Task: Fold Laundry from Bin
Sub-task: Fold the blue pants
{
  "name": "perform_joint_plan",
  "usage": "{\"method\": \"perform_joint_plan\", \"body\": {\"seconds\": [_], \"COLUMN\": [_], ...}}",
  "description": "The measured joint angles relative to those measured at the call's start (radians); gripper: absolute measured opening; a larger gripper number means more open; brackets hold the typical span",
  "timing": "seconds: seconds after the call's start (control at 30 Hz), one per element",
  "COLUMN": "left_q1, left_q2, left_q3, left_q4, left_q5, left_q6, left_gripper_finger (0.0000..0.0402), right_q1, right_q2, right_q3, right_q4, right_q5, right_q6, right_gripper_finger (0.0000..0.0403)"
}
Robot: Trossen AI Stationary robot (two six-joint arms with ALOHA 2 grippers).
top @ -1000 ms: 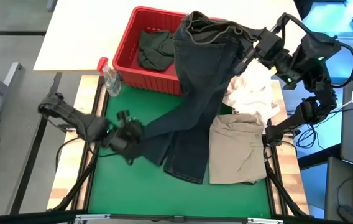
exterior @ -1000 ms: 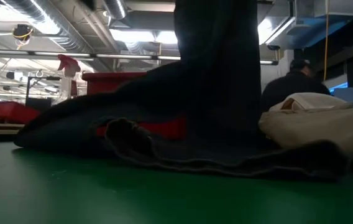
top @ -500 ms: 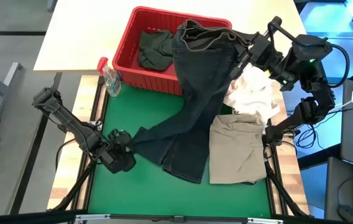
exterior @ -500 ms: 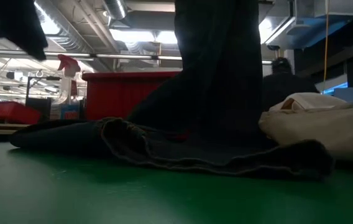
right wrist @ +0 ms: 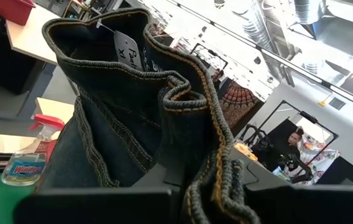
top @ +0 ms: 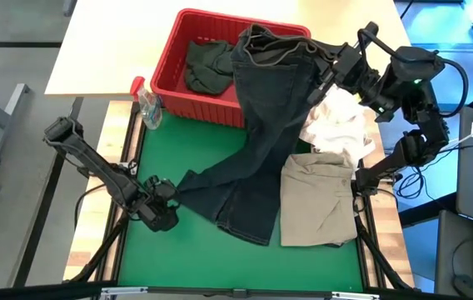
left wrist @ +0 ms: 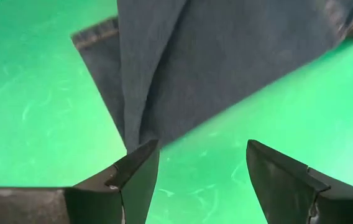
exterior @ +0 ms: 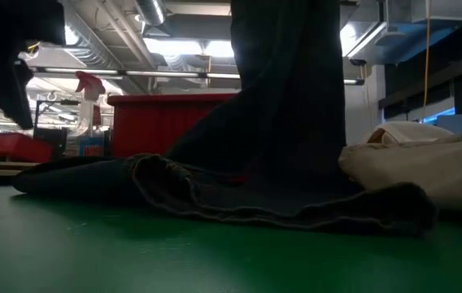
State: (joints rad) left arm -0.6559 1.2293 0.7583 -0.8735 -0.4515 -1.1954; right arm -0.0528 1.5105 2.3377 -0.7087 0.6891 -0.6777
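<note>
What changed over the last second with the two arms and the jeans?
The left gripper let go of the jeans leg, opened, and backed off toward the mat's left edge; the leg now lies flat. The right gripper shifted slightly left, still clamped on the waistband. The red bin, khaki garment and white cloth stayed put.

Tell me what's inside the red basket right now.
A crumpled dark garment lies in the red basket. The jeans drape over its right side, hiding whatever is underneath there.
</note>
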Motion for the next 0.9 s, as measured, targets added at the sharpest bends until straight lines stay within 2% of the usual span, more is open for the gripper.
{"method": "perform_joint_plan", "body": {"seconds": [0.1, 0.3, 0.5, 0.67, 0.8, 0.9], "left_q1": [0.0, 0.025, 0.07, 0.104, 0.136, 0.15], "left_q2": [0.0, 0.0, 0.001, 0.001, 0.001, -0.001], "left_q3": [-0.04, -0.136, -0.255, -0.301, -0.353, -0.368], "left_q4": [0.019, 0.029, 0.225, 0.255, 0.324, 0.363], "left_q5": [-0.01, -0.13, -0.09, -0.169, -0.11, -0.107], "left_q6": [0.02, -0.003, 0.078, 0.089, 0.127, 0.155], "left_gripper_finger": [0.0235, 0.0235, 0.0228, 0.0202, 0.0179, 0.0168], "right_q1": [0.0, 0.0, 0.0, 0.0, 0.0, 0.0], "right_q2": [0.0, 0.0, 0.0, 0.0, 0.0, 0.0], "right_q3": [0.0, 0.0, 0.0, 0.0, 0.0, 0.0], "right_q4": [-0.001, -0.007, -0.023, -0.025, -0.026, -0.026], "right_q5": [0.0, 0.0, 0.0, 0.0, 0.0, 0.0], "right_q6": [0.0, 0.0, 0.0, 0.0, -0.001, 0.0], "right_gripper_finger": [0.0043, 0.0043, 0.0043, 0.0043, 0.0043, 0.0043]}}
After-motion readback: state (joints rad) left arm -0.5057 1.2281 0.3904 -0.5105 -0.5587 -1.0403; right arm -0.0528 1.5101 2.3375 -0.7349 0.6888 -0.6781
